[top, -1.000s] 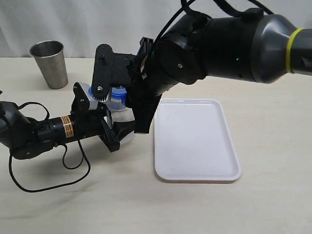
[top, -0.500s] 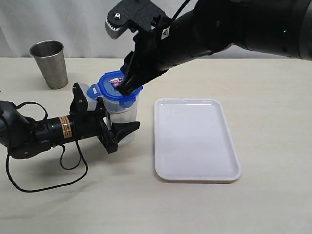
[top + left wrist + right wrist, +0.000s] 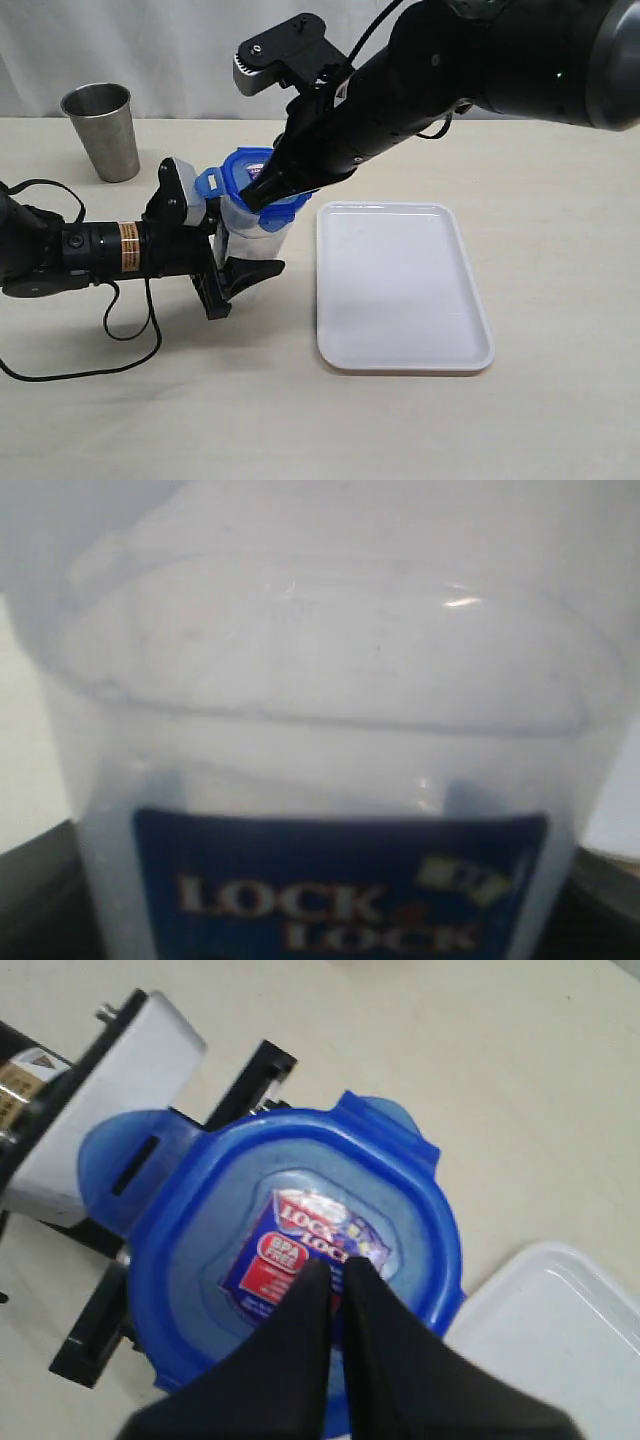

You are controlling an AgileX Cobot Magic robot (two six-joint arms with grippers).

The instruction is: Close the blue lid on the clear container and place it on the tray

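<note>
The clear container (image 3: 255,238) is held tilted left of the tray (image 3: 400,300), and my left gripper (image 3: 228,240) is shut on its sides. The left wrist view is filled by the container (image 3: 320,700) and its blue printed label, with a dark finger (image 3: 40,905) at the edge. The blue lid (image 3: 238,168) sits on the container's mouth, slightly tilted. My right gripper (image 3: 262,192) is shut, holds nothing, and its tips rest on the sticker at the middle of the lid (image 3: 200,1190). In the right wrist view the right gripper (image 3: 338,1265) has its fingers together.
A steel cup (image 3: 102,130) stands at the back left of the table. The left arm's cable loops over the table near the front left. A corner of the white tray (image 3: 560,1320) lies close beside the container.
The right arm has risen from low around the container, uncovering the lid, and now rests shut fingertips on it. The left gripper and container stayed roughly in place.
</note>
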